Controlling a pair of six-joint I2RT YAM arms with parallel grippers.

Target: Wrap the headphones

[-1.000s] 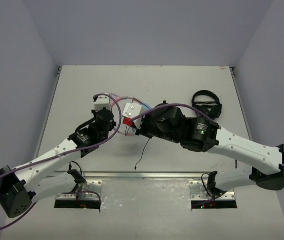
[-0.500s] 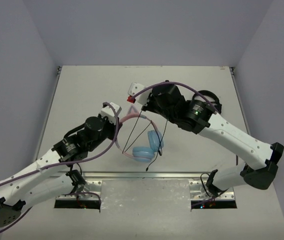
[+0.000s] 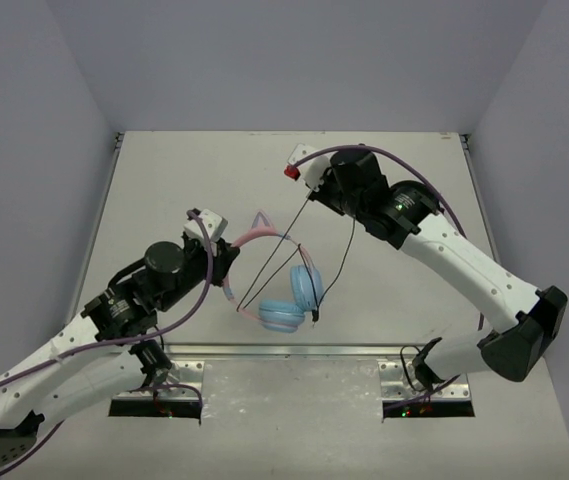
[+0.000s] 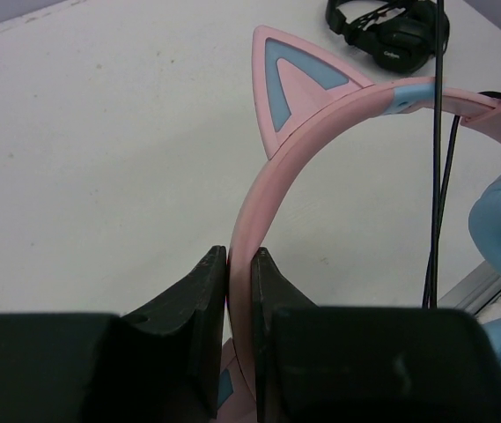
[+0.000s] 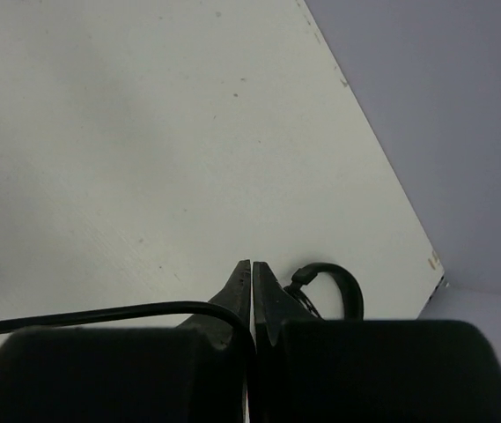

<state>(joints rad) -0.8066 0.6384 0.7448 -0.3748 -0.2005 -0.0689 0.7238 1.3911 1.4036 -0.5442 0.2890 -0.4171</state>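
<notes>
**A:** What is your left gripper (image 4: 239, 257) doing?

**B:** It is clamped on the pink headband (image 4: 252, 189), with one finger pressed to each side of the band. A cat ear (image 4: 296, 86) stands just ahead of your fingertips.

**A:** And where are the headphones (image 3: 294, 297)?

**B:** They hang from that grip. The blue earcups (image 3: 282, 316) sit to the right of your left gripper and lower down, over the table (image 4: 100, 132). I cannot tell whether they touch it.

**A:** Where is the cable (image 3: 349, 250)?

**B:** It crosses the headband past the ear and runs up to your right gripper (image 5: 251, 264), farther out. That gripper is pinched tight on the cable, which reaches the fingers from their left.

**A:** Is there anything beyond that?

**B:** Yes, a smaller black headset (image 4: 391, 31) lies just past your right fingertips.
</notes>
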